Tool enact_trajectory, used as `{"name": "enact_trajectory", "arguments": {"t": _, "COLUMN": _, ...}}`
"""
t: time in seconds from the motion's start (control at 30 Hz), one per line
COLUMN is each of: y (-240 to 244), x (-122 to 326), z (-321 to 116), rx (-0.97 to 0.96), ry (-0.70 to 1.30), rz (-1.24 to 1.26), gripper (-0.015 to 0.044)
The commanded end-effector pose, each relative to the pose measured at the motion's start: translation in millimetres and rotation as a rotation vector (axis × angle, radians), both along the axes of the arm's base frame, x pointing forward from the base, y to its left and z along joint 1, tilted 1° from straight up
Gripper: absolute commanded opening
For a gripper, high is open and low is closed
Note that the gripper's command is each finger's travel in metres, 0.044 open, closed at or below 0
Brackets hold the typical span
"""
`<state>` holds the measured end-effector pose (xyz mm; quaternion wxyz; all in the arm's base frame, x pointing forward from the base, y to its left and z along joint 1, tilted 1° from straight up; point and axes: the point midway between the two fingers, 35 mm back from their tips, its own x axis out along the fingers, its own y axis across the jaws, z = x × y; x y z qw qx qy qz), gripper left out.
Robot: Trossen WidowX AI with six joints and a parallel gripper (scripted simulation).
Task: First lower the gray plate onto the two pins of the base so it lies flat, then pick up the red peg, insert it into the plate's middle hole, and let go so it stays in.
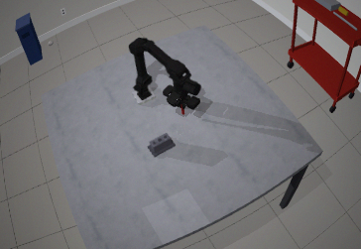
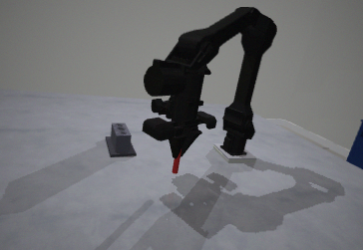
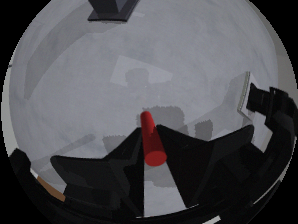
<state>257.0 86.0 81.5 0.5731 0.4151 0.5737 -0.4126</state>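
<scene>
Gripping red peg (image 1: pixel 182 111) (image 2: pixel 176 165) (image 3: pixel 155 157) is step in hand; plate stage looks finished, since gray plate (image 1: pixel 160 139) (image 2: pixel 121 127) seems seated atop base (image 1: pixel 163 146) (image 2: pixel 121 143) (image 3: pixel 109 12), though seam too small to confirm. Gripper (image 1: pixel 182 106) (image 2: pixel 178 155) (image 3: pixel 149 131) closed on peg, fingers either side. Peg leans slightly in exterior view; table contact unclear. Top view: base at 7 o'clock from peg. Next, likely: straight lift, carry toward 7 o'clock, upright alignment over middle hole, then lowering and release.

Matte black segmented arm (image 1: pixel 161 56) (image 2: pixel 219 33), rounded joints, black pincer (image 1: pixel 182 105) (image 2: pixel 178 155) (image 3: pixel 149 131) with tapering fingers.
</scene>
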Motion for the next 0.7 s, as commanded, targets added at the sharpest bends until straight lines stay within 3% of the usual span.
{"name": "enact_trajectory", "arguments": {"t": 0.0, "y": 1.1, "x": 1.4, "z": 14.4, "rx": 0.006, "ry": -0.001, "rz": -0.001, "gripper": 0.0000}}
{"name": "enact_trajectory", "arguments": {"t": 0.5, "y": 1.4, "x": 4.8, "z": 61.7, "rx": 0.006, "ry": -0.001, "rz": -0.001, "gripper": 0.0000}}
{"name": "enact_trajectory", "arguments": {"t": 0.67, "y": -5.6, "x": 11.8, "z": 51.6, "rx": 0.001, "ry": -0.003, "rz": -0.003, "gripper": 0.0000}}
